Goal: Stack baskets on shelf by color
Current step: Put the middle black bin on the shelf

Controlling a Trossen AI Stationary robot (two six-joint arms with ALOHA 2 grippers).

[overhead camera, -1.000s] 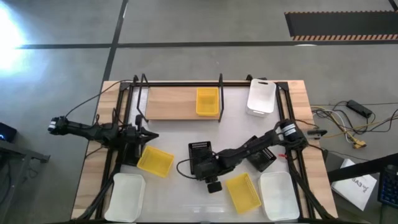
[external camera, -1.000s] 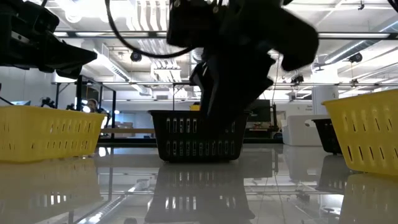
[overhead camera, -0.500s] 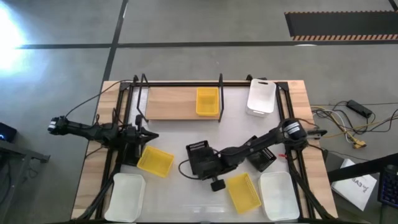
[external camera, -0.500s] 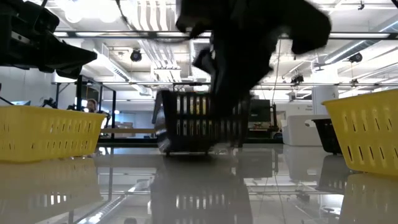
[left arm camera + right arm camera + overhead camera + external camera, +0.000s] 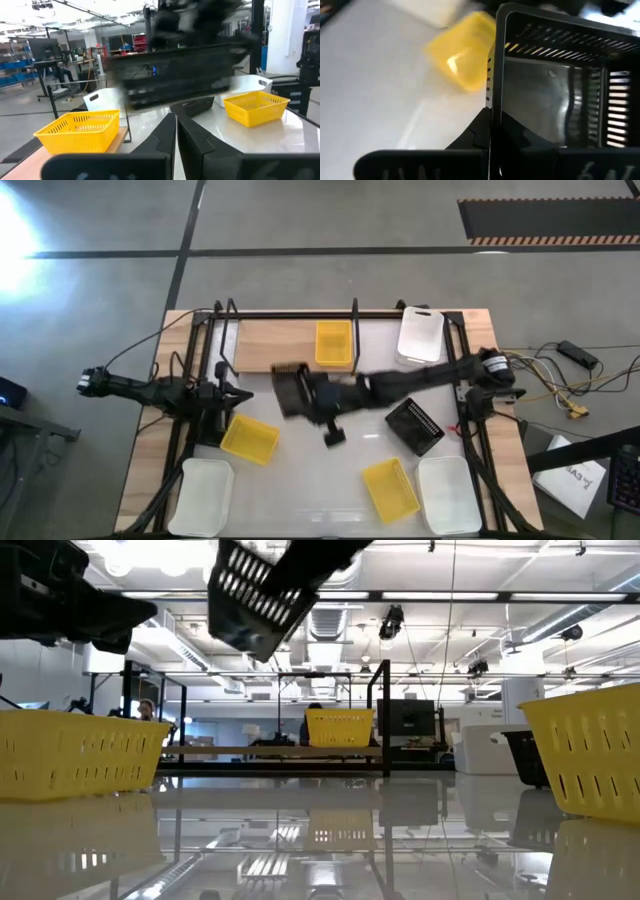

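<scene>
At the left edge of the high view the left pincer [image 5: 228, 393] waits with its fingers pressed together on nothing, just above a yellow basket [image 5: 249, 439] and a white basket [image 5: 204, 496] at the lower left of the bench [image 5: 330, 490]. Just right of it, at mid-frame, the right pincer [image 5: 305, 391] is clamped on the wall of a black basket [image 5: 291, 389], carried clear of the bench and tilted, as the low view shows it high at the upper left. It hangs at the lower edge of the shelf [image 5: 275, 345], whose board holds one yellow basket [image 5: 333, 343] at its right end. To set it down well, I judge the arm should level the basket first, keep it clear of the upright posts, and lower it onto bare board left of the yellow one, leaving room for a stack. Farther right lie a second black basket [image 5: 414, 426], another yellow basket [image 5: 390, 487] and two white baskets [image 5: 420, 335].
</scene>
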